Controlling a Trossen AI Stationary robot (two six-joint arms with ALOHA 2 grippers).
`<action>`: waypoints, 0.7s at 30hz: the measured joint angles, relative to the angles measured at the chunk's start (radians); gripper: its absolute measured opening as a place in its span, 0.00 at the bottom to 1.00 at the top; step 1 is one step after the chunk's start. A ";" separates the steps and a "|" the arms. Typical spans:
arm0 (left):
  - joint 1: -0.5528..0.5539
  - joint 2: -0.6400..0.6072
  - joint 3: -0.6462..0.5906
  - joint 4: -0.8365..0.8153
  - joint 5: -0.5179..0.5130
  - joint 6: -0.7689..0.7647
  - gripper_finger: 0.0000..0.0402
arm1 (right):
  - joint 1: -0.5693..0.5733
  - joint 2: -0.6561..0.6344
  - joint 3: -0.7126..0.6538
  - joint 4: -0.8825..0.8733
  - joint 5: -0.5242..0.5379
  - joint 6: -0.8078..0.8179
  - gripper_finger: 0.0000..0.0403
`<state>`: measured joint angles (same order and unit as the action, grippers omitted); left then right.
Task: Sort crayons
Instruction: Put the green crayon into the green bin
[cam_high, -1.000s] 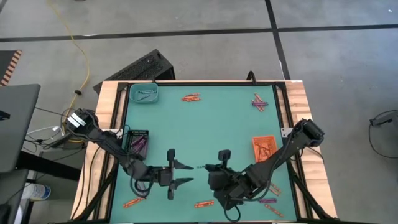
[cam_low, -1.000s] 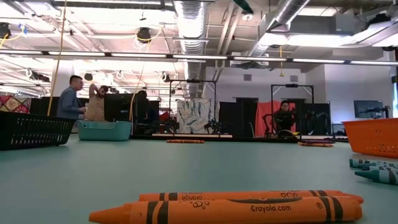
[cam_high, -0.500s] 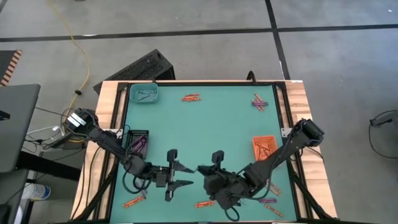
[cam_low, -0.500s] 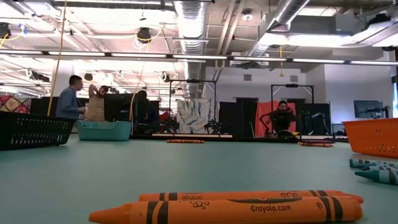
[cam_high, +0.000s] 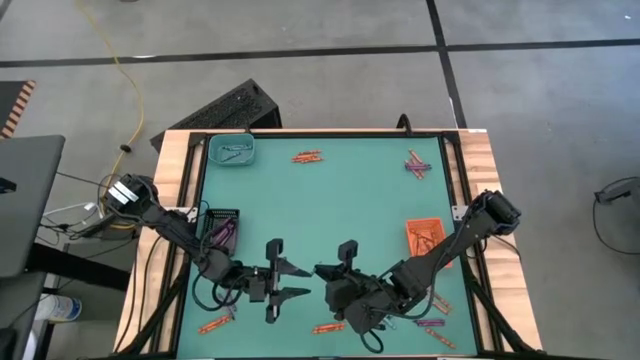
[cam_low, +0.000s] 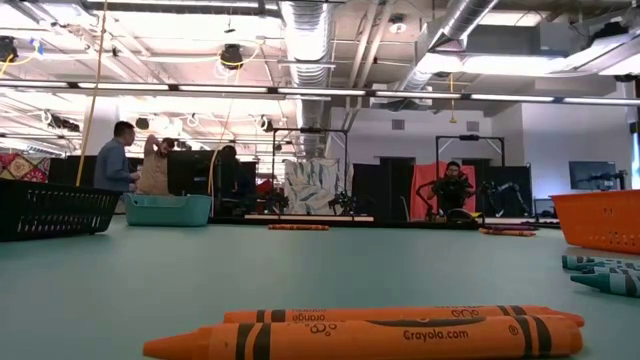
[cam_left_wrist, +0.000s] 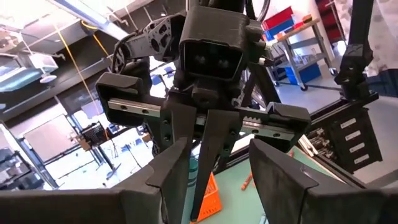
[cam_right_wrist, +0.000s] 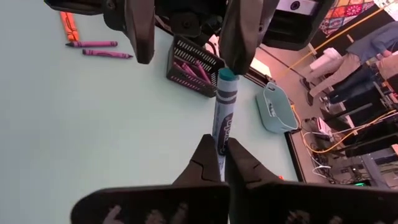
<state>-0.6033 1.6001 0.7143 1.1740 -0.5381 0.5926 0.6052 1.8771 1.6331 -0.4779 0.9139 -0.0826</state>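
My right gripper (cam_right_wrist: 221, 155) is shut on a pale blue-grey crayon (cam_right_wrist: 224, 106) above the table's near middle (cam_high: 320, 271). The crayon points toward my left gripper (cam_high: 295, 279), which faces it, open. The crayon's far end (cam_right_wrist: 227, 74) lies between the left fingers, close by one of them (cam_right_wrist: 239, 37). In the left wrist view my left gripper (cam_left_wrist: 221, 171) looks straight at the shut right gripper (cam_left_wrist: 208, 143). Other crayons lie flat on the mat: orange ones (cam_low: 370, 335) at the near edge and a group (cam_high: 307, 157) at the far side. My right gripper pinches the crayon's near part (cam_right_wrist: 221, 134) between its two fingers, and the end behind that is hidden by them. The crayon sticks out forward in line with the fingers, toward the table's left, lifted clear of the mat. My left gripper: whether one finger touches the crayon's far end, I cannot tell.
A black tray (cam_high: 222, 228) with purple crayons stands at the left edge, a teal tray (cam_high: 232, 151) at the far left corner and an orange tray (cam_high: 425, 237) at the right. More crayons lie at the far right (cam_high: 418, 165) and near right (cam_high: 432, 323). People stand beyond the table.
My right gripper has gone a little toward the table's left, bringing the crayon up to my left gripper, and its wrist has tipped. The crayon stays clear of the mat.
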 joint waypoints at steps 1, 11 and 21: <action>0.000 0.000 0.000 0.000 -0.005 0.000 0.39 | 0.000 0.000 0.000 0.000 -0.003 0.000 0.00; 0.001 0.001 -0.001 0.039 -0.024 0.033 0.41 | -0.012 0.000 0.001 0.001 -0.082 -0.001 0.00; 0.007 0.001 -0.001 -0.018 0.006 -0.010 0.41 | -0.012 0.000 0.001 -0.002 -0.081 -0.005 0.00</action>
<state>-0.5965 1.6012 0.7132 1.1555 -0.5317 0.5830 0.5930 1.8767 1.6344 -0.4794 0.8329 -0.0874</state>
